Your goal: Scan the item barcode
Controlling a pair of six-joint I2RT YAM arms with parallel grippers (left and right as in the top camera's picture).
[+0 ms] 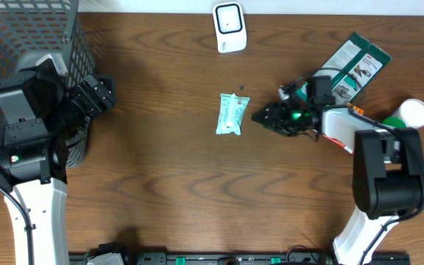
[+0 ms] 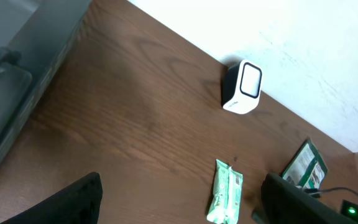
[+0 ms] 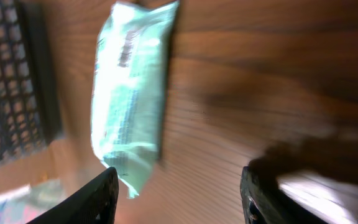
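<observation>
Overhead view: both arms are seen rising from the near edge of the brown wooden tabletop [image 1: 168,184], one at each side. At mid-depth on the right, the right gripper [image 1: 259,115] is held low and pointed toward the left. Its fingers [image 3: 104,196] are recorded as apart in the right wrist view, with only bare wood between them. The item, a pale green sealed packet [image 1: 232,115], is found lying flat near the centre of the tabletop, just ahead of the right gripper's fingertips; contact cannot be confirmed. In the right wrist view the packet [image 3: 132,87] is seen beyond the fingers, toward the left one, and blurred.

On the left side, the left gripper [image 1: 101,94] is held beside a grey wire basket [image 1: 20,44], well apart from the packet. Its fingers are observed spread wide at the bottom corners of the left wrist view, with nothing held.

Farther back on the right, a green printed box [image 1: 355,66] and a white-capped green container [image 1: 411,114] are noted. At the far edge, a white barcode scanner [image 1: 229,27] is standing upright, well apart from the packet.
</observation>
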